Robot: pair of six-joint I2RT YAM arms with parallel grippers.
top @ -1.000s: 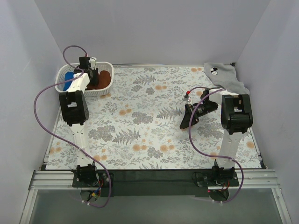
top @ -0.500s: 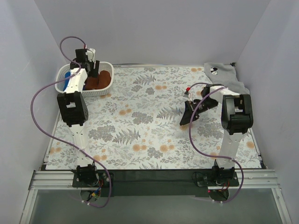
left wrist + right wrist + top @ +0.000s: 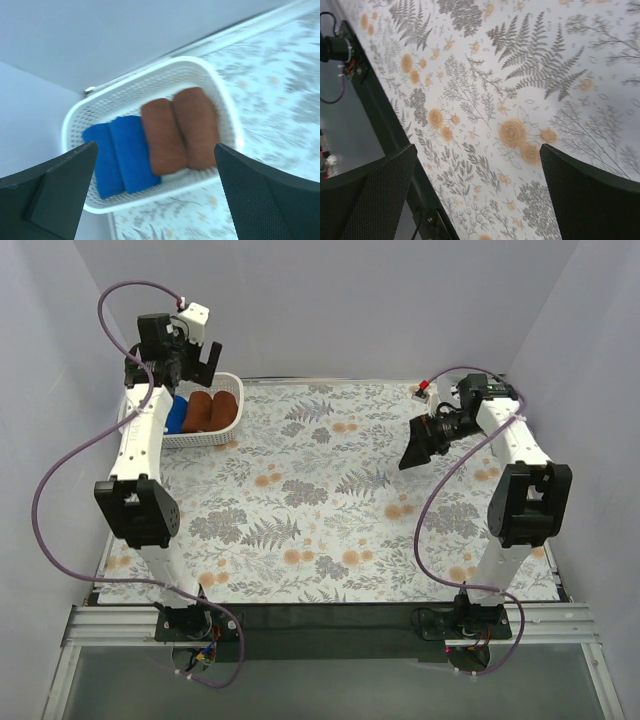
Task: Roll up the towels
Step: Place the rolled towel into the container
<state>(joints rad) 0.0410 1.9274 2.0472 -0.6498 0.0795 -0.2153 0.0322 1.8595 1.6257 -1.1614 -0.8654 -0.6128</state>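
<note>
Towels rolled into stubby, soft cylinders: two blue rolls and two rust-brown rolls, side by side in the white perforated basket at the table's 10 o'clock corner. Left gripper above it, spread wide, empty. Right gripper at 2 o'clock, likewise.

Towels soft matt cloth; basket perforated white plastic.

The left gripper hangs high at the far-left corner, jaws apart and empty, above the white basket. The basket holds two rust-brown towel rolls side by side and a blue towel partly hidden by the arm. The right gripper hangs over the far right part of the floral table, touching nothing
</note>
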